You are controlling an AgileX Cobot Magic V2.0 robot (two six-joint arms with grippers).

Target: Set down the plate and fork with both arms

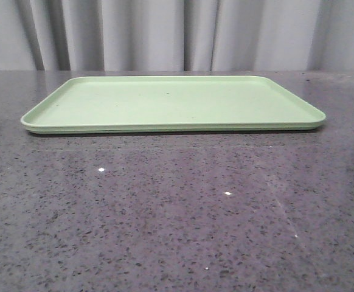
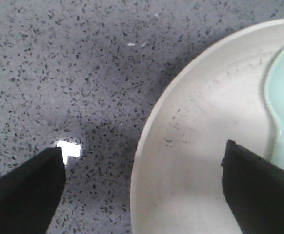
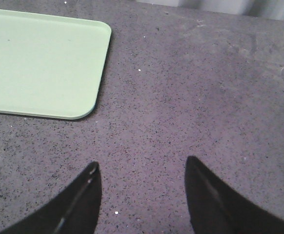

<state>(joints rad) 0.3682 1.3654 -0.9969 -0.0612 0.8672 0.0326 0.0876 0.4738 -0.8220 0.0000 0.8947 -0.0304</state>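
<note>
The cream plate lies on the speckled grey table, seen close in the left wrist view. The pale blue fork lies inside it. My left gripper is open and straddles the plate's rim, with one finger over the table and the other over the plate's inner face. My right gripper is open and empty over bare table, to the right of the tray's near right corner. The fork is partly out of view. Neither gripper shows in the front view.
The flat light green tray lies empty at the back middle of the table; its corner also shows in the right wrist view. A grey curtain hangs behind the table.
</note>
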